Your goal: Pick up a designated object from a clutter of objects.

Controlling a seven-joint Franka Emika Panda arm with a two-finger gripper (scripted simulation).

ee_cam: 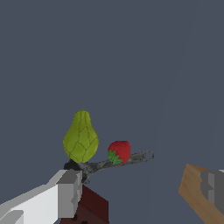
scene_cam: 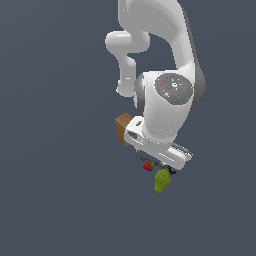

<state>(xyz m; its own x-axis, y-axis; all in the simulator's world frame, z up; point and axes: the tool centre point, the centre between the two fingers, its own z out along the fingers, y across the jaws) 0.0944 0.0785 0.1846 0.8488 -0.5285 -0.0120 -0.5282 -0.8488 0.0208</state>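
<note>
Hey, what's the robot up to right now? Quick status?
Pincer open, empty. Pear untouched. Strawberry and dark tool right beside it.

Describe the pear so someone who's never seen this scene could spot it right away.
Find the white robot arm; a small cluster of objects lies under its gripper. The pear sits at the cluster's edge, beside the red strawberry. It alone is yellow-green, lumpy and narrow at one end.

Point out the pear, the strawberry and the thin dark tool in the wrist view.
pear (ee_cam: pixel 80 139): wrist view, middle of its lumpy body.
strawberry (ee_cam: pixel 120 151): wrist view, red flesh.
thin dark tool (ee_cam: pixel 139 156): wrist view, shaft near its ringed end.
</note>
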